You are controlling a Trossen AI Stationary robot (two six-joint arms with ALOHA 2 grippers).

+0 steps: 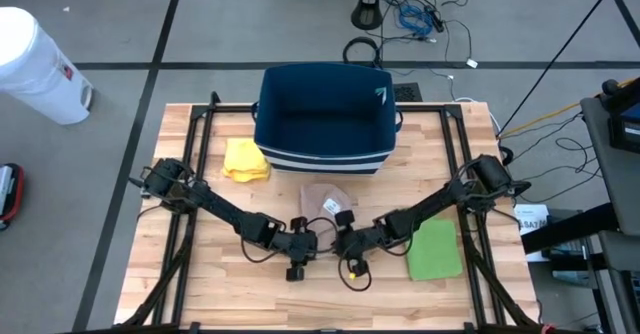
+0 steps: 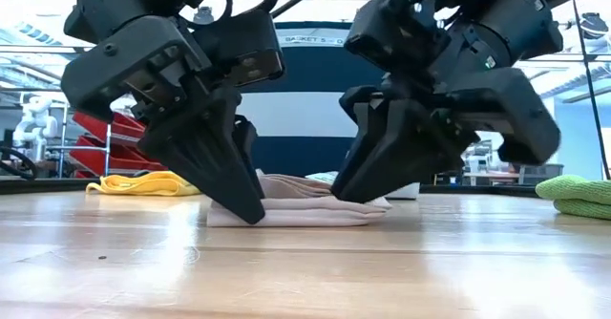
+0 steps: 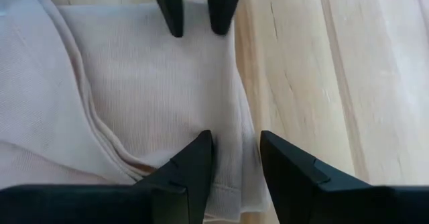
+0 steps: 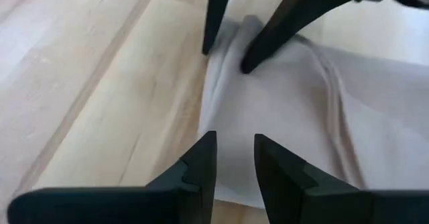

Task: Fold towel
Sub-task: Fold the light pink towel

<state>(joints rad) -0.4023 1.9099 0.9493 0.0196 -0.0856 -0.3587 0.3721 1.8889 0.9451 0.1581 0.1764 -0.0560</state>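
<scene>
A beige towel [image 1: 322, 200], folded flat, lies at the centre of the high view on the wooden table [image 1: 180, 274], just below the navy basket [image 1: 322, 119]. The left gripper [image 2: 246, 204] and right gripper [image 2: 348, 190] meet at the towel's near edge, fingertips down on it. Each pair of jaws is narrowed around that edge, but still part open. A yellow cloth [image 1: 245, 160] lies left of the basket and a green cloth [image 1: 434, 250] at lower right.
</scene>
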